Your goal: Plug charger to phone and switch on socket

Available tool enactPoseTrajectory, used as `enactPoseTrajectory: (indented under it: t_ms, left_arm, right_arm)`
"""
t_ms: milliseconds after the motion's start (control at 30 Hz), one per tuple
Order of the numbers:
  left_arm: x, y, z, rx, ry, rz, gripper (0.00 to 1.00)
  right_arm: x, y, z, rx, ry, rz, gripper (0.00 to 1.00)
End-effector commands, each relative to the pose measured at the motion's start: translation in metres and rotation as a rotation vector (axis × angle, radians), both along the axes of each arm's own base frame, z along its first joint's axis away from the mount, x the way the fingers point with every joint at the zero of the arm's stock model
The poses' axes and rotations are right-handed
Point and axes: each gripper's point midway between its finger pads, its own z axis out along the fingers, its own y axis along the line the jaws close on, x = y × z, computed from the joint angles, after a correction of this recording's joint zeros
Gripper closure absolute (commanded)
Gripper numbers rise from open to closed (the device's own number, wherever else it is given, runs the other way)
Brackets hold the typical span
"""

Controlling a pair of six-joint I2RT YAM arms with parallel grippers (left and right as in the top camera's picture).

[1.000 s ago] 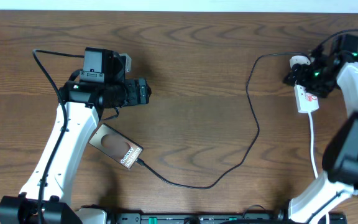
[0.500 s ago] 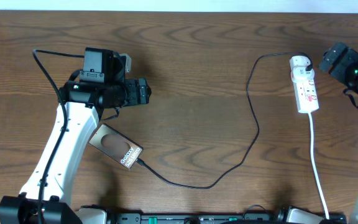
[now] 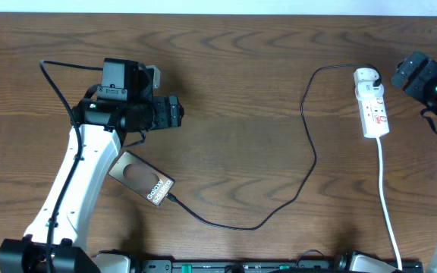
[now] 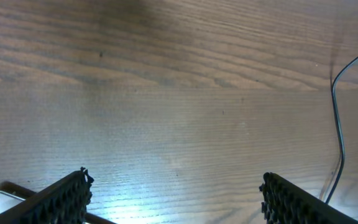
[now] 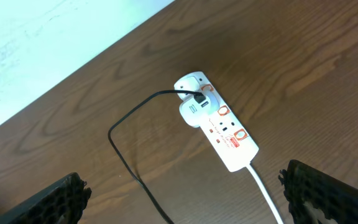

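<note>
Both ends of the charger (image 3: 315, 159) appear seated: its tip at the phone (image 3: 141, 179), which lies at the front left of the counter (image 3: 234, 68), and its plug in the socket (image 3: 372, 106) at the far right. The thin black cable is judged light and limp, best taken at its stiff plug bodies. The glossy phone is likely slippery, and the white, red-marked socket may slide when pressed. The left gripper (image 4: 176, 180) and right gripper (image 5: 182, 177) are held spread and empty.
</note>
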Motion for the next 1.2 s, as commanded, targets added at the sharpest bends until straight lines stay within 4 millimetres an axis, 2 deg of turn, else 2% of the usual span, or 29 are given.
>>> enactPoseTrajectory:
  t_ms: [0,67,100,233,333,467,500,633,700,800,1067,1100,1167]
  left_arm:
    - [-0.002,0.005,0.013,0.019,-0.025,0.000,0.18]
    - [-0.010,0.013,0.018,0.052,-0.029,0.022,0.20]
    - [-0.014,0.016,0.020,0.065,-0.031,0.029,0.02]
    - [-0.038,0.027,0.030,0.119,-0.094,0.054,0.02]
    - [-0.047,0.035,0.031,0.190,-0.231,0.088,0.02]
    - [-0.045,0.033,0.043,0.220,-0.592,0.100,0.02]
    - [-0.048,0.029,0.051,0.230,-0.767,0.060,0.02]
    - [-0.072,0.025,0.065,0.279,-1.129,-0.026,0.02]
    - [-0.085,0.023,0.061,0.315,-1.217,-0.077,0.02]
    - [-0.097,0.027,0.047,0.326,-1.251,-0.084,0.02]
    - [-0.112,0.041,-0.020,0.323,-1.050,-0.140,0.02]
    - [-0.112,0.046,-0.024,0.317,-1.024,-0.108,0.02]
    - [-0.110,0.057,-0.020,0.309,-1.024,-0.034,0.02]
  right_arm:
    - [-0.003,0.000,0.003,-0.005,-0.005,-0.015,0.01]
    - [-0.003,0.000,0.003,-0.005,-0.005,-0.015,0.01]
    - [-0.003,0.000,0.003,-0.005,-0.005,-0.015,0.01]
    - [-0.003,0.000,0.003,-0.005,-0.005,-0.015,0.01]
    - [-0.003,0.000,0.003,-0.005,-0.005,-0.015,0.01]
    - [-0.003,0.000,0.003,-0.005,-0.005,-0.015,0.01]
    - [-0.003,0.000,0.003,-0.005,-0.005,-0.015,0.01]
    - [-0.003,0.000,0.003,-0.005,-0.005,-0.015,0.01]
    - [-0.003,0.000,0.003,-0.005,-0.005,-0.015,0.01]
    - [-0.003,0.000,0.003,-0.005,-0.005,-0.015,0.01]
    - [-0.003,0.000,0.003,-0.005,-0.005,-0.015,0.01]
    - [-0.003,0.000,0.003,-0.005,-0.005,-0.015,0.01]
    - [-0.003,0.000,0.003,-0.005,-0.005,-0.015,0.01]
